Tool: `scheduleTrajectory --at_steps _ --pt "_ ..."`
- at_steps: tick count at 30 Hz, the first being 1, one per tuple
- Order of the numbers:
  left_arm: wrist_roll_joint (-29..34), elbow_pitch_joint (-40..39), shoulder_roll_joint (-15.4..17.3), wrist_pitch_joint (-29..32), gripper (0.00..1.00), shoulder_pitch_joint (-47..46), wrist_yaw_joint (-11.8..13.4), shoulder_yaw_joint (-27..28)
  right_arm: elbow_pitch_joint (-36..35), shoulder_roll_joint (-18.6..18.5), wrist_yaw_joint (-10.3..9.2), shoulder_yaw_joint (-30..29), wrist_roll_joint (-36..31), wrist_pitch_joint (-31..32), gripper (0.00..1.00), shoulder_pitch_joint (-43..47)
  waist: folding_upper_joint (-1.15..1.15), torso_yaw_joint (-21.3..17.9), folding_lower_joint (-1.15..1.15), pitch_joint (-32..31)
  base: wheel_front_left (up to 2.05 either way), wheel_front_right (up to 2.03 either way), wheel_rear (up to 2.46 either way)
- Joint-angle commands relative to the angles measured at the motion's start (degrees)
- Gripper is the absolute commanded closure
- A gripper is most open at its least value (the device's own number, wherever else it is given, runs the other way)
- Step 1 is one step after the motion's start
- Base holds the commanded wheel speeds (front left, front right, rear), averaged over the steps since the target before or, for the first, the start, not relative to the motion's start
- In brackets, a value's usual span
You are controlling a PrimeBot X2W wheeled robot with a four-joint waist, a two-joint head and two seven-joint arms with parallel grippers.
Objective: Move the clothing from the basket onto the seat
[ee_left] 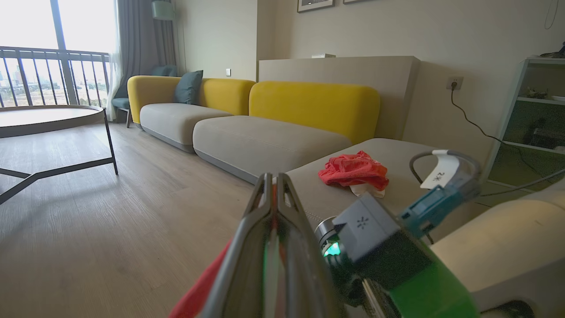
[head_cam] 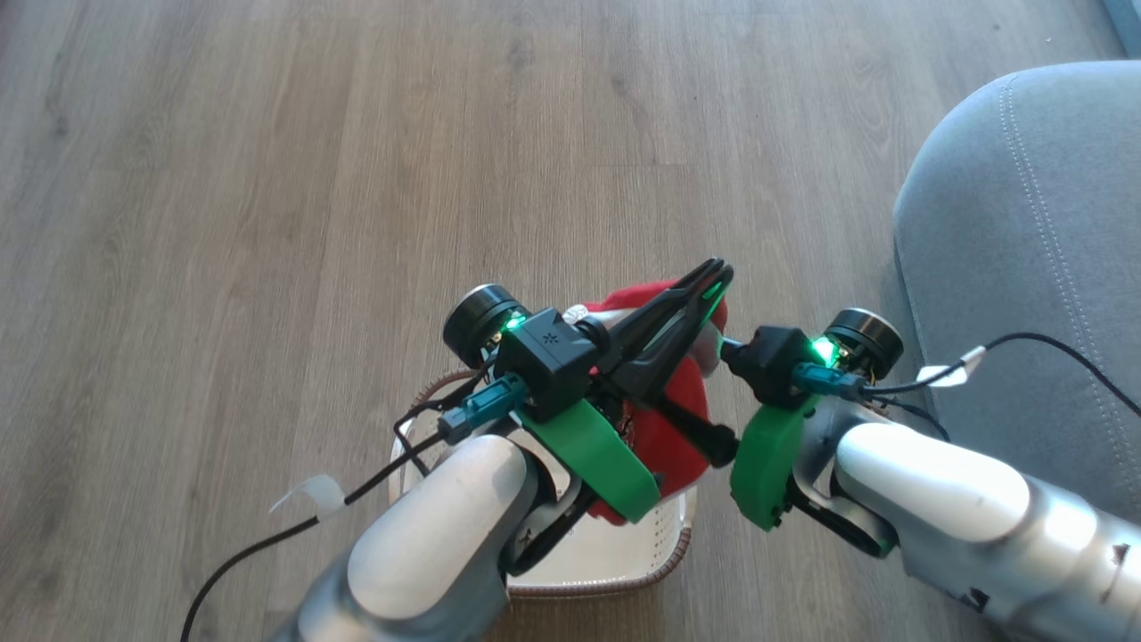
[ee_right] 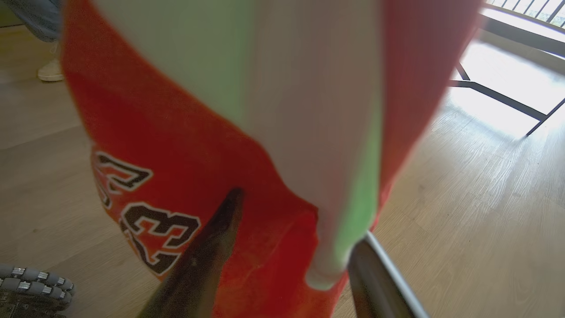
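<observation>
My left gripper (head_cam: 718,272) (ee_left: 273,176) is shut on red clothing (head_cam: 669,446) and holds it hanging above the cream basket (head_cam: 606,584). A red sliver shows between its fingers in the left wrist view. My right gripper (head_cam: 691,392) (ee_right: 300,216) reaches in from the right, open, its fingers (ee_right: 207,251) standing either side of the hanging clothing (ee_right: 176,154), which has a white panel and a dark "23". The grey seat (head_cam: 1025,223) (ee_left: 318,194) lies to the right. Another red garment (ee_left: 353,170) lies crumpled on it.
The basket stands on a wooden floor (head_cam: 267,223). A low round table (ee_left: 44,115) stands to one side and a yellow-backed sofa (ee_left: 309,106) runs along the wall. A person's shoe (ee_right: 50,70) is on the floor. Cables trail from both wrists.
</observation>
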Motion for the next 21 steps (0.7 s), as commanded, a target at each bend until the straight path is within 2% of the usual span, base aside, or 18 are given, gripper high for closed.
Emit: scheduleTrajectory --at_steps 1,2,9,16,17,19,20,21 --pt "-0.33 -2.29 0.20 -0.29 1.00 -3.09 -0.11 1.72 0.08 0.20 0.40 -0.66 0.18 -0.47 0.92 -1.02 0.00 0.05 0.00 0.02 0.00 0.00 0.00" --pt "-0.37 -2.35 0.20 -0.29 1.00 -3.12 -0.11 1.62 1.25 0.93 0.40 -0.80 0.44 -0.60 1.00 -1.28 0.00 0.11 0.00 0.04 0.00 0.00 0.00" --pt "-0.26 -2.25 0.20 -0.29 1.00 -3.18 -0.13 1.54 3.19 4.89 0.40 -9.26 -1.91 -0.77 1.00 0.93 0.00 0.47 0.00 0.35 0.00 0.00 0.00" --pt "0.42 -2.02 0.20 -0.29 1.00 -3.02 -0.14 2.24 1.31 5.06 0.40 -14.96 -4.65 -0.78 1.00 4.85 0.00 0.15 0.00 0.57 0.00 0.00 0.00" --pt "0.54 -2.00 0.20 -0.29 0.93 -2.97 -0.14 2.33 0.93 4.95 0.40 -15.97 -5.03 -0.78 1.00 5.39 0.00 0.06 0.00 0.58 0.00 0.00 0.00" --pt "0.72 -1.86 0.20 -0.29 0.50 -2.82 -0.15 2.48 0.07 4.77 0.40 -18.15 -5.81 -0.78 1.00 6.55 0.00 -0.13 0.00 0.62 0.00 0.00 0.00" --pt "0.72 -1.64 0.20 -0.29 0.00 -2.72 -0.16 2.54 -0.43 4.69 0.40 -19.25 -6.24 -0.78 1.00 7.15 0.00 -0.23 0.00 0.62 0.00 0.00 0.00" --pt "0.66 -1.36 0.20 -0.29 0.00 -2.60 -0.16 2.66 -0.94 4.63 0.40 -20.39 -6.54 -0.78 1.00 7.81 0.00 -0.35 0.00 0.61 0.00 0.00 0.00"
